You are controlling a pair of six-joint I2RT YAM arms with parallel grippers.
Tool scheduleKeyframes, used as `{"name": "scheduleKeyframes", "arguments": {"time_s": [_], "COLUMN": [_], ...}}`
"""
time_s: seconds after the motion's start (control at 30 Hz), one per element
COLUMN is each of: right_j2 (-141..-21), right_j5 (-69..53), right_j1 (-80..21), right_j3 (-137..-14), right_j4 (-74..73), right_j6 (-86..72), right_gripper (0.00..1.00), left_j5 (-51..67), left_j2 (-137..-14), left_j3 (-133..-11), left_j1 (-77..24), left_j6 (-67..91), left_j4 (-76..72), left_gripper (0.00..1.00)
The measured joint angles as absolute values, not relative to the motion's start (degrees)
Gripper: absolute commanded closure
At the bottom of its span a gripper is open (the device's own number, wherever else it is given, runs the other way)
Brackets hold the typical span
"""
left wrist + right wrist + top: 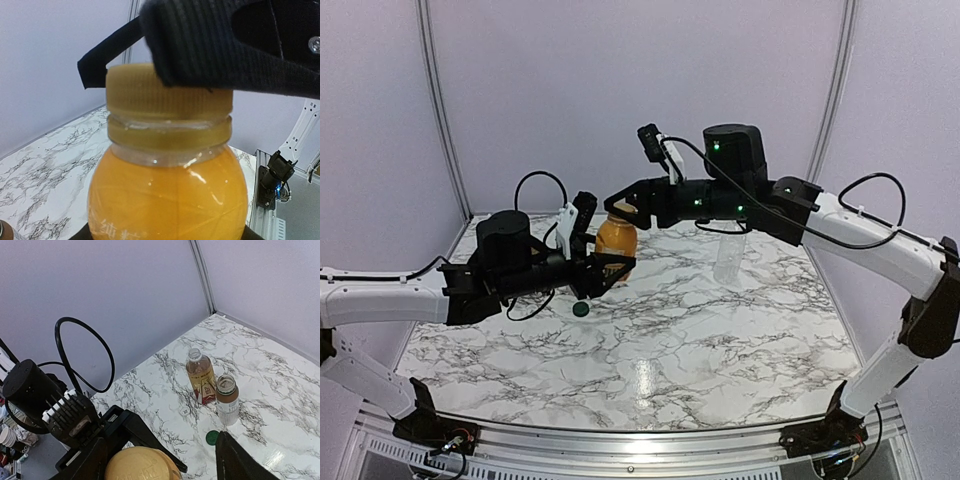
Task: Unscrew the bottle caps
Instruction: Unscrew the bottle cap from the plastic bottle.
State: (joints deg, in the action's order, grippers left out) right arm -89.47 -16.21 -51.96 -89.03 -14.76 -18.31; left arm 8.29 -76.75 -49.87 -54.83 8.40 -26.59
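Note:
My left gripper (608,264) is shut on the belly of the orange juice bottle (617,240), which fills the left wrist view (167,190). Its yellow cap (170,95) sits on the neck. My right gripper (621,212) hangs over that cap (142,465), open, one finger (235,460) clear of the cap's side and the other finger (90,460) close beside it. The amber tea bottle (201,375) and the short white-labelled bottle (227,400) stand uncapped. A white cap (185,411) and a dark green cap (213,437) lie on the table.
A tall clear bottle (728,255) stands at the back right of the marble table (700,340), under the right arm. The dark green cap (581,310) lies just in front of the left gripper. Purple walls close off the back and sides.

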Motion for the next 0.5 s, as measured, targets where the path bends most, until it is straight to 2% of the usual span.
{"name": "scheduleKeyframes", "arguments": {"time_s": [0.5], "right_j2": [-89.9], "right_j5": [-17.3], "right_j1": [-52.2], "right_j3": [-89.0], "right_j4": [-14.9], "right_j6": [-19.1], "right_gripper": [0.44], "left_j5": [5.7], "left_j2": [-76.8], "left_j3": [-49.9], "left_j1": [-54.8], "left_j6": [7.8], "left_j4": [-25.4], "left_gripper": [0.85]}}
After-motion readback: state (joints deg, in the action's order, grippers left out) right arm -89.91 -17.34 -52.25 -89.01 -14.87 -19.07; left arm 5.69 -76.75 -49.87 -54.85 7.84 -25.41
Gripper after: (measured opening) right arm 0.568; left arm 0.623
